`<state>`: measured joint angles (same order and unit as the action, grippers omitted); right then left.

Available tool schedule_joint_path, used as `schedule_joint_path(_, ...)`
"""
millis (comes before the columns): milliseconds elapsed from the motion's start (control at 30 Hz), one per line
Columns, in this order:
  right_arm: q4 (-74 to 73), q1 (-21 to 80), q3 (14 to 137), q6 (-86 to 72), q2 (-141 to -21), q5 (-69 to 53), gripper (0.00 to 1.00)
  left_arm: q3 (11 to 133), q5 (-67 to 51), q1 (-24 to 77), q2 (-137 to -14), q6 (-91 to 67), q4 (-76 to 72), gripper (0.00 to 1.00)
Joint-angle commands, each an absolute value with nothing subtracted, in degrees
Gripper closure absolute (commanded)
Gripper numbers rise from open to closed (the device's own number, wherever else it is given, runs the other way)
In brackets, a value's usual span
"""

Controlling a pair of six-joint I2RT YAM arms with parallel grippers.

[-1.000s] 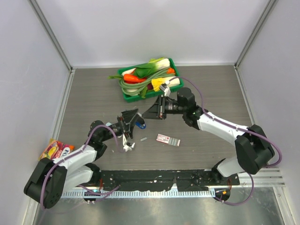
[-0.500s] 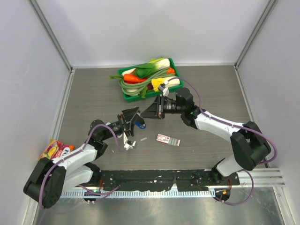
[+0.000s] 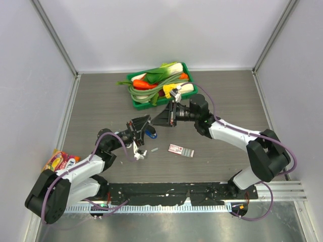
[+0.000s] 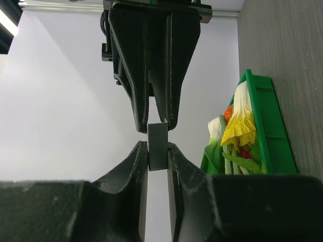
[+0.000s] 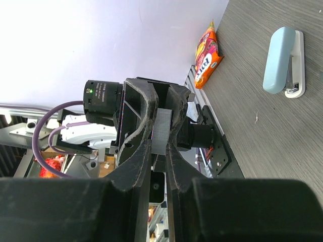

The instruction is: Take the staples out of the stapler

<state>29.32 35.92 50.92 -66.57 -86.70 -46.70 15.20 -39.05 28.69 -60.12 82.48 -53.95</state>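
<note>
A thin grey strip of staples hangs in the air between both grippers. My right gripper is shut on one end of it. From the opposite side my left gripper is shut on the other end of the staples, tip to tip with the right gripper. In the top view the two meet above the table's middle, left gripper and right gripper. The dark blue stapler lies on the table just below them, partly hidden by the left fingers.
A green tray of vegetables stands behind the right arm. On the table in front lie a red-and-white box, a small grey strip and a pale teal-and-white oblong thing. A snack bag lies at the left wall.
My left gripper's jaws have closed onto the free end of the staples. The right gripper, holding the strip, has stayed where it was.
</note>
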Motion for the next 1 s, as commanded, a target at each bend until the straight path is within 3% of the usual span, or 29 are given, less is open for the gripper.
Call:
schedule_joint_path(0, 32.3, 35.9, 51.3, -67.0, -87.5, -47.0, 0.9, 16.7, -38.9, 29.3, -58.7, 80.4, -58.2, 0.8)
schedule_joint_path(133, 30.4, 35.9, 51.7, -65.1, -87.7, -46.5, 0.79, 17.3, -37.7, 29.4, -57.3, 79.2, -54.9, 0.8)
schedule_joint_path(267, 24.7, 35.7, 53.9, -59.9, -87.9, -45.3, 0.57, 19.2, -35.8, 29.4, -54.3, 78.3, -42.2, 0.76)
schedule_joint_path(367, 16.1, 34.5, 57.0, -52.5, -87.3, -43.0, 0.46, 21.5, -33.8, 29.6, -51.8, 76.2, -31.4, 0.72)
schedule_joint_path(533, 5.9, 28.6, 59.6, -43.5, -82.0, -36.0, 0.39, 35.5, -28.4, 30.2, -51.1, 65.7, -2.2, 0.71)
schedule_joint_path(667, -3.7, 27.8, 62.1, -32.2, -78.3, -27.8, 0.38, 51.9, -24.8, 30.1, -59.8, 58.2, 30.3, 0.72)
schedule_joint_path(733, -4.0, 27.8, 61.4, -29.4, -77.0, -26.6, 0.38, 59.7, -25.7, 30.1, -64.5, 53.0, 37.3, 0.74)
schedule_joint_path(833, -4.2, 27.9, 60.5, -27.5, -77.2, -26.2, 0.38, 60.7, -29.9, 30.1, -63.9, 47.0, 41.7, 0.85)
schedule_joint_path(867, -4.8, 27.9, 60.6, -27.0, -77.3, -25.9, 0.38, 59.6, -30.8, 30.1, -63.0, 46.3, 41.2, 1.0)
schedule_joint_path(967, -8.2, 28.1, 60.6, -24.3, -77.4, -24.0, 0.38, 57.3, -30.6, 30.4, -61.9, 44.7, 43.4, 1.0)
